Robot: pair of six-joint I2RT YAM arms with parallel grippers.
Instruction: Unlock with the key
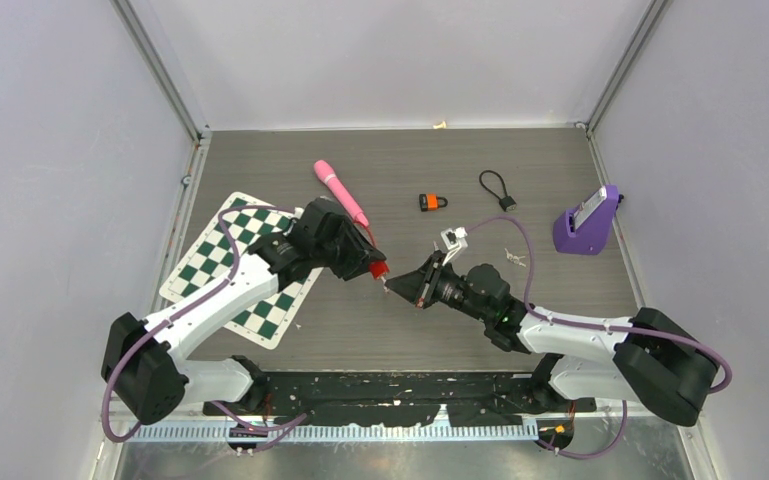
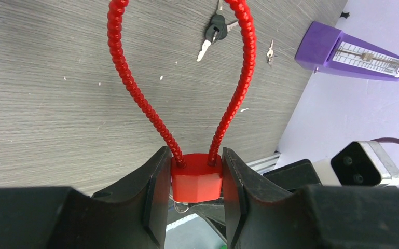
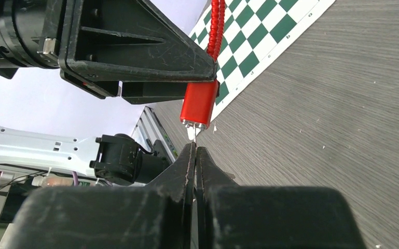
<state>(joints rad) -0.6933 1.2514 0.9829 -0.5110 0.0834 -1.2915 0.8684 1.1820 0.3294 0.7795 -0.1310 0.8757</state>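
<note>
A red cable lock hangs above the table with my left gripper shut on its body. Its ribbed red cable loops away from the fingers. In the top view the lock sits at the tip of the left gripper, mid-table. My right gripper is shut on a small silver key. The key's blade points up into the bottom face of the lock body. From above, the right gripper meets the lock from the right.
A green and white chessboard mat lies under the left arm. Behind are a pink wand, an orange padlock, a black cable lock and a purple box. Spare keys lie on the table.
</note>
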